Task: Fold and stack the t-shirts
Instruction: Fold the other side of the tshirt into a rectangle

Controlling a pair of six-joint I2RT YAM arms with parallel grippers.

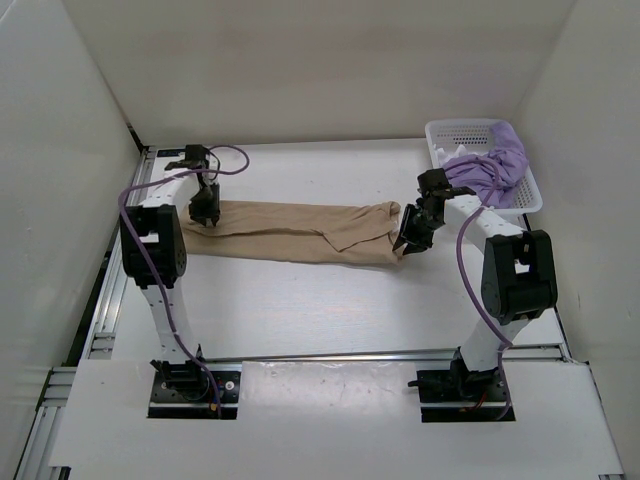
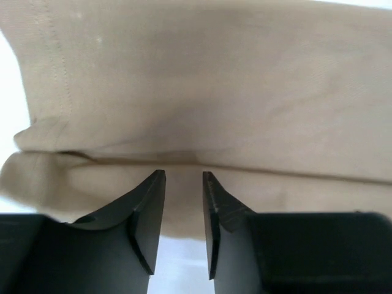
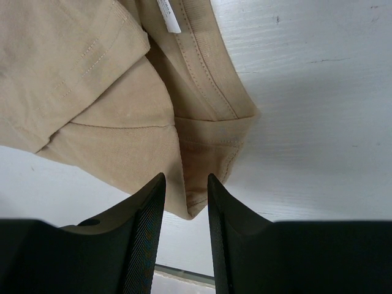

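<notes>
Top external view: the tan t-shirt (image 1: pixel 300 232) lies stretched into a long band across the middle of the table (image 1: pixel 300 320), with the left claw (image 1: pixel 205 212) at its left end and the right claw (image 1: pixel 410 238) at its right end. The lavender t-shirt (image 1: pixel 503 165) is bunched in the white basket (image 1: pixel 470 128) at the far right corner, draped partly over its rim, beside a piece of white cloth (image 1: pixel 462 154). Left wrist view: the left claw (image 2: pixel 184 173) is narrowly spread over a folded edge of the tan t-shirt (image 2: pixel 214 92), and cloth is visible through the gap. Whether the fingers touch it cannot be told. Right wrist view: the right claw (image 3: pixel 185 177) is likewise narrowly spread. A collar-end corner of the tan t-shirt (image 3: pixel 110 104), which bears a small white label (image 3: pixel 169 15), lies in line with the gap, on the table (image 3: pixel 318 92).
</notes>
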